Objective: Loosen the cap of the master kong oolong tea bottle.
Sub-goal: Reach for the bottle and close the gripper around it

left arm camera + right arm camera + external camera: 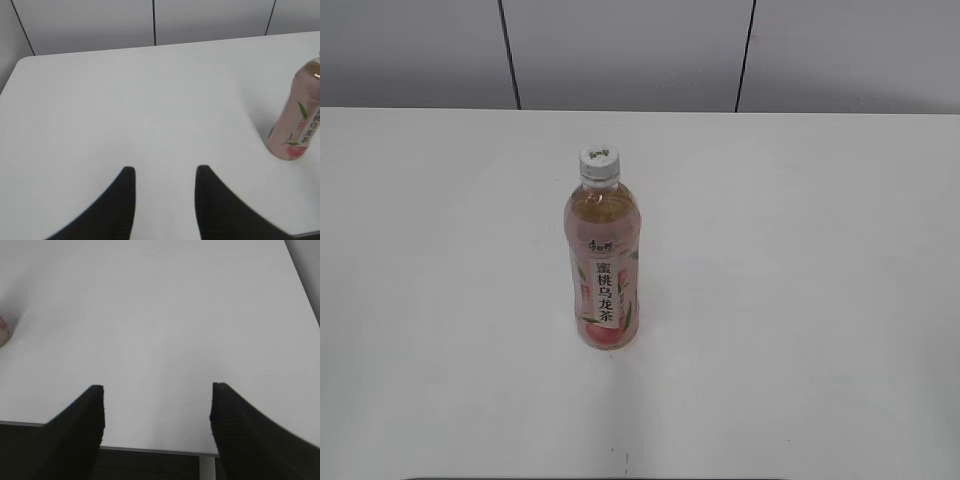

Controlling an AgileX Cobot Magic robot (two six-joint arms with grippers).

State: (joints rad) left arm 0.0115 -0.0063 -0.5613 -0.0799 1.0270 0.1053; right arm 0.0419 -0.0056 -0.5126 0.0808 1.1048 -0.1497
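The master kong oolong tea bottle (603,270) stands upright in the middle of the white table, pink-and-white label facing me. Its white ribbed cap (600,162) sits on the neck. The left wrist view shows the bottle (296,125) at the far right edge, cap cut off. The right wrist view shows only a pink sliver of the bottle (2,330) at the left edge. My left gripper (165,172) is open and empty above bare table, left of the bottle. My right gripper (157,390) is open and empty near the table's front edge. Neither gripper shows in the exterior view.
The white table (800,250) ends at a grey panelled wall (620,50) at the back. Its front edge (150,450) lies just under my right gripper, with dark space below. The left wrist view shows the table's rounded back left corner (22,62).
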